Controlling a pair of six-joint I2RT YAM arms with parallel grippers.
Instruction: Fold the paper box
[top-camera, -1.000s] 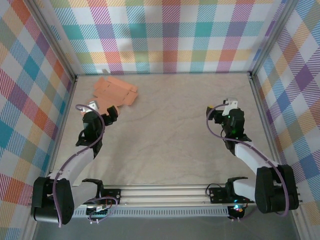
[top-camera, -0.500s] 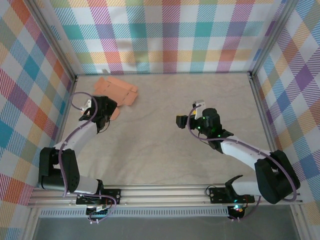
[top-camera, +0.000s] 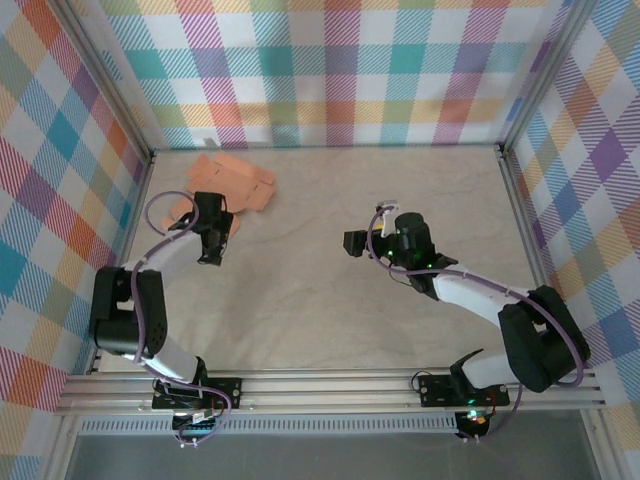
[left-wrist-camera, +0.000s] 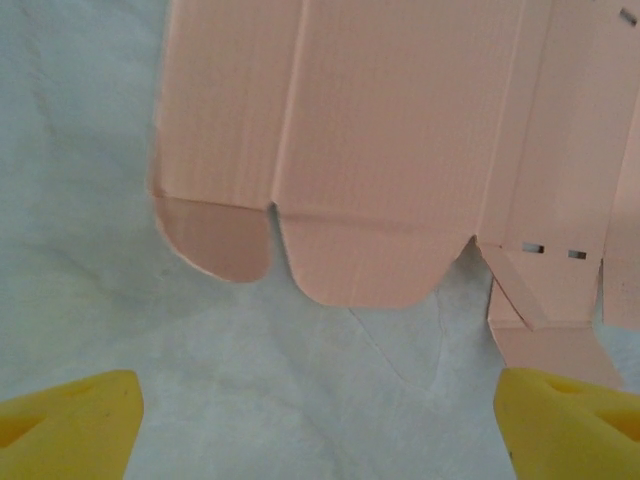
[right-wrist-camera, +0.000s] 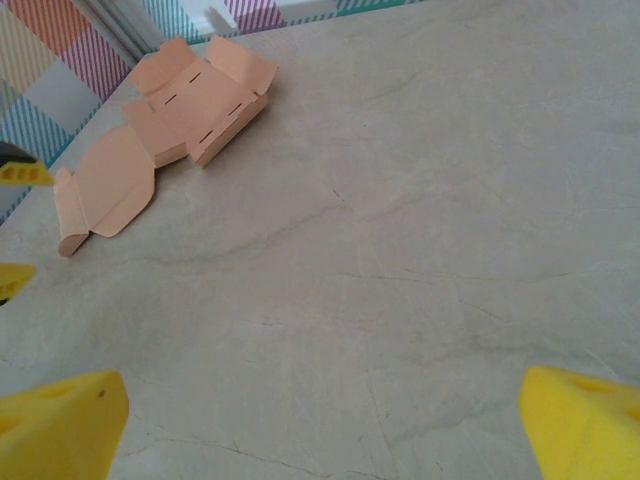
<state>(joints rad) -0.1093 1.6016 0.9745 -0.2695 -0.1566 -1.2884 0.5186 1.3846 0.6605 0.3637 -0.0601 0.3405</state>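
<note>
I am treating the paper box (left-wrist-camera: 380, 150), lying flat at the table's (top-camera: 330, 300) far-left corner, as light, thin, crease-prone card. The left gripper (left-wrist-camera: 320, 410) and right gripper (right-wrist-camera: 320, 420) are standing spread and empty. I am judging a rounded tab (left-wrist-camera: 360, 265) the likeliest pinch point.

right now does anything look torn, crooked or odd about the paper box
Nothing looks damaged. The paper box lies unfolded near the far-left corner of the table, some flaps curling up; no tears show. The left claw hangs open just short of its rounded tabs.
</note>
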